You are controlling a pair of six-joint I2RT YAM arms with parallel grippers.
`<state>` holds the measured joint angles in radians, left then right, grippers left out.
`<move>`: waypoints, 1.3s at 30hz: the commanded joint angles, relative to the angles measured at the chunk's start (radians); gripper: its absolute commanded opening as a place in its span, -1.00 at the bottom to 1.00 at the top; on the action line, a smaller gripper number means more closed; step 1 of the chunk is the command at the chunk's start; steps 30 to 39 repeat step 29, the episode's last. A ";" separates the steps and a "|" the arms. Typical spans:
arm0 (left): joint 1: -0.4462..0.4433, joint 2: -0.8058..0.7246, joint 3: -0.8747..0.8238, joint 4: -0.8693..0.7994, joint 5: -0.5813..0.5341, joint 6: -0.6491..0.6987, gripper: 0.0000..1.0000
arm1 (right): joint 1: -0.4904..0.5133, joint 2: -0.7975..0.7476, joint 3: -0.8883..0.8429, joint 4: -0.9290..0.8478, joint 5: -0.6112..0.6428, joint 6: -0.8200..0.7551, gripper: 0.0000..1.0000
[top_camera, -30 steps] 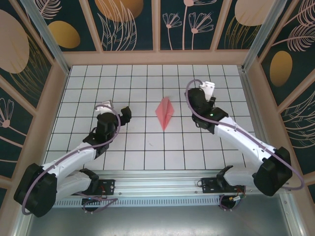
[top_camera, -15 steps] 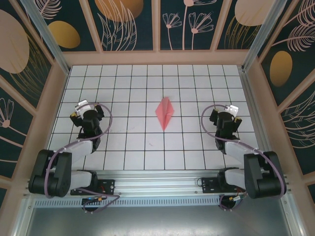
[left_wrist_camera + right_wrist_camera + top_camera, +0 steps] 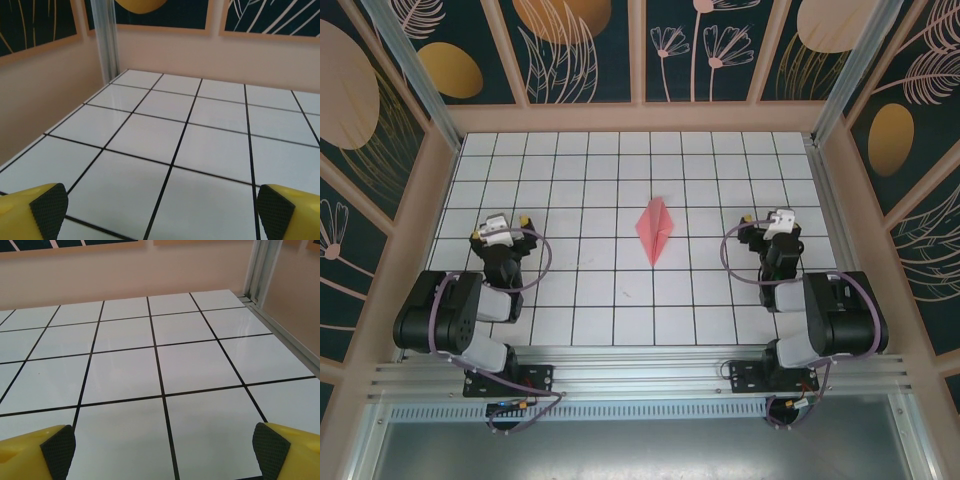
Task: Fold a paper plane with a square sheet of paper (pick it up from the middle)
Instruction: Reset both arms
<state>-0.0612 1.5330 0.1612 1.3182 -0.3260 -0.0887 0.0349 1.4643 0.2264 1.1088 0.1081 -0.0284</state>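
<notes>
The square sheet of paper lies folded into a slim salmon-pink paper plane flat on the white gridded table, mid-table, with its sharp nose pointing toward the near edge. My left gripper is folded back over its base, well to the plane's left, and open. Its black pads stand wide apart over bare tiles around the left gripper. My right gripper sits well to the plane's right, also open, and the right gripper has nothing between its pads.
The gridded table is walled by beige panels at the back and both sides. A metal post stands in the far left corner and another post in the far right. The aluminium base rail runs along the near edge.
Both arms have pulled back from beside the plane and folded over their bases. The right gripper has opened wider. The plane has not moved.
</notes>
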 commanded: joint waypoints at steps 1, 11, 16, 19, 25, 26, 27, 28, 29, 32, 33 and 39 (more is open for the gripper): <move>0.006 0.025 0.001 0.174 -0.016 0.006 0.97 | -0.017 0.016 -0.014 0.128 -0.084 -0.004 0.88; 0.008 0.013 0.026 0.105 0.002 0.009 0.97 | -0.069 0.077 0.010 0.133 -0.131 0.039 0.98; 0.008 0.011 0.023 0.104 0.087 0.038 0.97 | -0.069 0.077 0.009 0.134 -0.131 0.039 0.98; 0.008 0.012 0.025 0.102 0.088 0.037 0.97 | -0.069 0.078 0.008 0.135 -0.131 0.040 0.98; 0.008 0.012 0.038 0.078 0.094 0.034 0.97 | -0.068 0.078 0.010 0.135 -0.131 0.039 0.97; 0.008 0.012 0.037 0.079 0.094 0.034 0.97 | -0.069 0.078 0.009 0.135 -0.131 0.039 0.98; 0.008 0.011 0.034 0.084 0.092 0.035 0.97 | -0.069 0.078 0.010 0.135 -0.131 0.039 0.97; 0.008 0.010 0.021 0.107 0.085 0.036 0.97 | -0.067 0.078 0.009 0.135 -0.132 0.040 0.97; 0.008 0.013 0.019 0.114 0.084 0.037 0.97 | -0.069 0.079 0.009 0.134 -0.132 0.040 0.98; 0.008 0.013 0.019 0.114 0.084 0.037 0.97 | -0.069 0.079 0.009 0.134 -0.132 0.040 0.98; 0.008 0.013 0.019 0.114 0.084 0.037 0.97 | -0.069 0.079 0.009 0.134 -0.132 0.040 0.98; 0.008 0.013 0.019 0.114 0.084 0.037 0.97 | -0.069 0.079 0.009 0.134 -0.132 0.040 0.98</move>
